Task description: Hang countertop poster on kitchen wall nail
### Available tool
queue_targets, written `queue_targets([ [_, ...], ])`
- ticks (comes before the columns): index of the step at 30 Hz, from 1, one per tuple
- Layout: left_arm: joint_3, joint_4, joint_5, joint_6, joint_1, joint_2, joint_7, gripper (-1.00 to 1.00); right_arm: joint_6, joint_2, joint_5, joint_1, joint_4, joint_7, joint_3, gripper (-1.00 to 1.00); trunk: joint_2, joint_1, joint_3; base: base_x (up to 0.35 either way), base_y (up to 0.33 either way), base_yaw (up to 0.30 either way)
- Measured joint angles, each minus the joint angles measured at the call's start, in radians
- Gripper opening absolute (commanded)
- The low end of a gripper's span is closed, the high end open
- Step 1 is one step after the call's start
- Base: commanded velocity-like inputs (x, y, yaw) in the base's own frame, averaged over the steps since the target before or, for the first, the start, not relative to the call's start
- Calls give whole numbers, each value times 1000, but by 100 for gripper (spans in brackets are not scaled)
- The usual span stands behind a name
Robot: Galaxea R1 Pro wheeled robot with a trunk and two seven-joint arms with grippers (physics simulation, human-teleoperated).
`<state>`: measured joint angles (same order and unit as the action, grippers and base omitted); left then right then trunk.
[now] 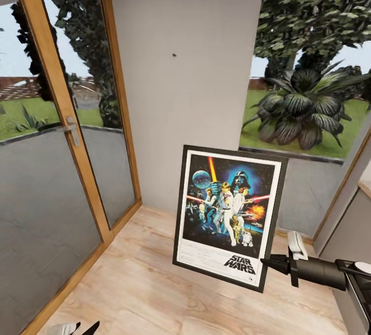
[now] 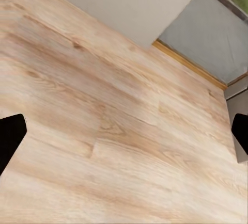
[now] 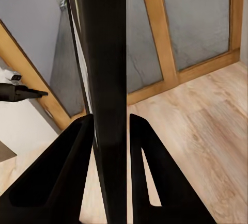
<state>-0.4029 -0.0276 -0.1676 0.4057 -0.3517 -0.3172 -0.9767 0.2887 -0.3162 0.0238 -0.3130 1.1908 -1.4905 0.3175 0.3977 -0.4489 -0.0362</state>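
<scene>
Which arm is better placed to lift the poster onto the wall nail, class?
The right. Its gripper already clamps the poster at its lower right edge, facing the grey wall where the nail sits above. The left gripper hangs low over the wooden floor, open and empty.

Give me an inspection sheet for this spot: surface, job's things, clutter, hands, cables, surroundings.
Surface: light wood floor; no countertop seen.
Job's things: poster held upright off the floor, slightly tilted, art facing the head camera; small dark nail in the grey wall, above the poster and apart from it.
Clutter: nothing seen.
Hands: right hand shut on the poster's edge, one finger on each face; left hand open over bare floor, holding nothing.
Cables: nothing seen.
Surroundings: wood-framed glass door to the left with a handle; window to the right with plants and lawn outside.
</scene>
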Motion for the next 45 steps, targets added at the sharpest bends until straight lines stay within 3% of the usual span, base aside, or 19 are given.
queue_targets([
  [31,0,0,0,0,0,0,-1,100,0,0,0,1,0,-1,0,-100,0,0,0,222,305,-3],
  [45,0,0,0,0,0,0,-1,100,1,0,0,1,0,-1,0,-100,0,0,8,198,276,-218],
])
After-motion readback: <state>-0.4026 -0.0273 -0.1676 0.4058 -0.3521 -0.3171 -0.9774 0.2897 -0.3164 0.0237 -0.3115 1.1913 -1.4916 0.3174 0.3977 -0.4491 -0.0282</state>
